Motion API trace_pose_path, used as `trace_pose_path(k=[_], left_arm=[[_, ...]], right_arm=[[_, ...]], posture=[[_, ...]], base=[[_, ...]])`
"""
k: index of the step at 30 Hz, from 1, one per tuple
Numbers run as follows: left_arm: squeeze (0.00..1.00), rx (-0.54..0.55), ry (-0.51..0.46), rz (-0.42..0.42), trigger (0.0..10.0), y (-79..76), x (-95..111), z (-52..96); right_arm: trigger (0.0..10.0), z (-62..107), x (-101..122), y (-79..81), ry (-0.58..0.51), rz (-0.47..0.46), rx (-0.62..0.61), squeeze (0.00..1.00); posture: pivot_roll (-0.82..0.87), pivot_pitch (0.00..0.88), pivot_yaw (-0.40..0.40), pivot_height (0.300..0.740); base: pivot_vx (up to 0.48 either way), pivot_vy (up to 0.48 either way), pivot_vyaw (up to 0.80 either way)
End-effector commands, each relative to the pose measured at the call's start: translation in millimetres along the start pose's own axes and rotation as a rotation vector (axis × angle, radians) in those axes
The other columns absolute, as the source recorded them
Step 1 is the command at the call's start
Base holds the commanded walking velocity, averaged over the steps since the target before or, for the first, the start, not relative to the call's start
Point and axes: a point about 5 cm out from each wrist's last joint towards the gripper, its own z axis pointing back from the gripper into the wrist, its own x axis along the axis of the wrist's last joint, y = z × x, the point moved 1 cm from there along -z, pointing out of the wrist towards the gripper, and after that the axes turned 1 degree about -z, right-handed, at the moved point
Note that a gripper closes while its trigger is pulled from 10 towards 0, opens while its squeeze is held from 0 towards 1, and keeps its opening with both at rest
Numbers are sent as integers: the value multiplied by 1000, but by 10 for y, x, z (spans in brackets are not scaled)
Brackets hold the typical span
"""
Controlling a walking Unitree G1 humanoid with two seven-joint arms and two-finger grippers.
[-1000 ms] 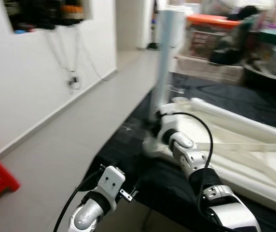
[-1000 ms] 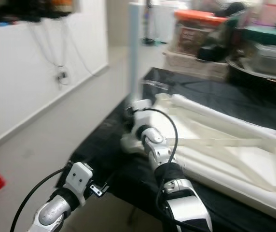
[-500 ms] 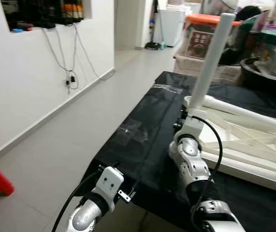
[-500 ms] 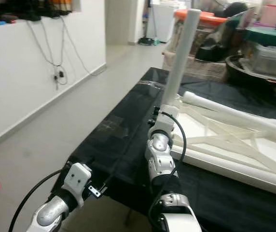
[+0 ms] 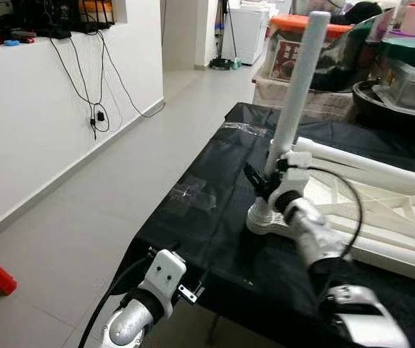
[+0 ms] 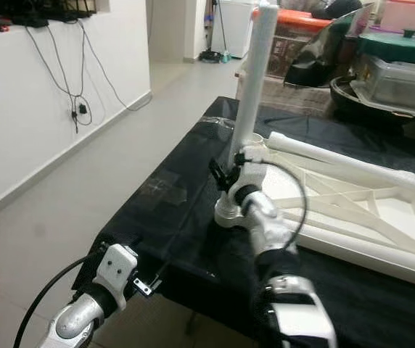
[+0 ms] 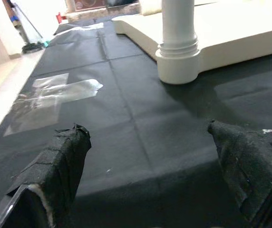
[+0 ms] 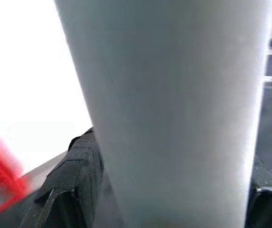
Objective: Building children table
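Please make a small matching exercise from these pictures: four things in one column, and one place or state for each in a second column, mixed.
Things:
1. long white round table leg
2. white upturned table top
3. left pincer
4. right pincer

Places or states:
a. lies flat on the black cloth
b. open, low at the near edge of the cloth
c. stands upright at the table top's corner
d. closed around the leg, low down

Pairs: 1-c, 2-a, 3-b, 4-d
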Motion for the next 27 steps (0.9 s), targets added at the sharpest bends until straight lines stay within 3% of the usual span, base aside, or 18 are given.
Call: trace_pose_path(k=[1, 3, 5, 6, 8, 11, 12, 13, 14, 18, 19, 21, 22, 23, 24, 25, 26, 27], left_arm=[[0, -7, 5, 8, 10000, -13, -5, 0], [0, -7, 6, 8, 10000, -12, -6, 0], [0, -6, 6, 5, 10000, -12, -6, -2], [0, -6, 6, 5, 10000, -12, -6, -2], [0, -6, 5, 3, 10000, -16, -4, 0], [0, -6, 4, 3, 10000, -19, -3, -1], [0, -6, 4, 3, 10000, -21, -3, -1], [0, -6, 4, 3, 10000, -21, -3, -1], [0, -6, 4, 2, 10000, -23, -3, -1], [0, -6, 5, 3, 10000, -24, -5, 1], [0, -7, 6, 3, 10000, -25, -10, 8], [0, -7, 6, 3, 10000, -25, -10, 8], [0, -8, 7, 4, 10000, -26, -12, 11], [0, -8, 7, 4, 10000, -26, -12, 11], [0, -9, 7, 4, 10000, -28, -13, 15], [0, -9, 7, 4, 10000, -28, -13, 15], [0, -10, 8, 4, 10000, -27, -16, 18], [0, -10, 8, 4, 10000, -27, -16, 18]], right_arm=[[10000, -86, -86, 261, 44, -7, 179, 0], [10000, -67, -114, 303, 73, 7, 248, 0], [10000, 16, -223, 457, 170, 81, 486, 0], [10000, 16, -223, 457, 170, 81, 486, 0], [10000, 27, -271, 535, 220, 93, 610, 0], [10000, 9, -279, 576, 230, 93, 651, 0], [2863, -1, -281, 615, 237, 80, 690, 0], [2863, -1, -281, 615, 237, 80, 690, 0], [0, -10, -301, 647, 247, 87, 710, 0], [0, -38, -349, 654, 264, 107, 675, 0], [0, -141, -397, 491, 254, 173, 399, 0], [0, -141, -397, 491, 254, 173, 399, 0], [0, -172, -406, 400, 248, 192, 269, 0], [0, -172, -406, 400, 248, 192, 269, 0], [0, -184, -392, 237, 237, 175, 72, 0], [0, -184, -392, 237, 237, 175, 72, 0], [0, -148, -345, 13, 216, 162, -173, 0], [0, -148, -345, 13, 216, 162, -173, 0]], posture=[[197, 0, -81, 740], [197, 0, -82, 740], [202, 0, -85, 740], [202, 0, -85, 740], [203, 0, -85, 740], [205, 0, -90, 740], [205, 0, -89, 740], [205, 0, -89, 740], [205, 0, -91, 740], [205, 0, -91, 740], [200, 0, -88, 740], [200, 0, -88, 740], [200, 0, -88, 740], [200, 0, -88, 740], [202, 0, -85, 740], [202, 0, -85, 740], [201, 0, -84, 740], [201, 0, -84, 740]], base=[[0, 0, 0], [0, 0, 0], [0, 0, 0], [0, 0, 0], [0, 0, 0], [0, 0, 0], [0, 0, 0], [0, 0, 0], [0, 0, 0], [0, 0, 0], [0, 0, 0], [0, 0, 0], [0, 0, 0], [0, 0, 0], [0, 0, 0], [0, 0, 0], [0, 0, 0], [0, 0, 0]])
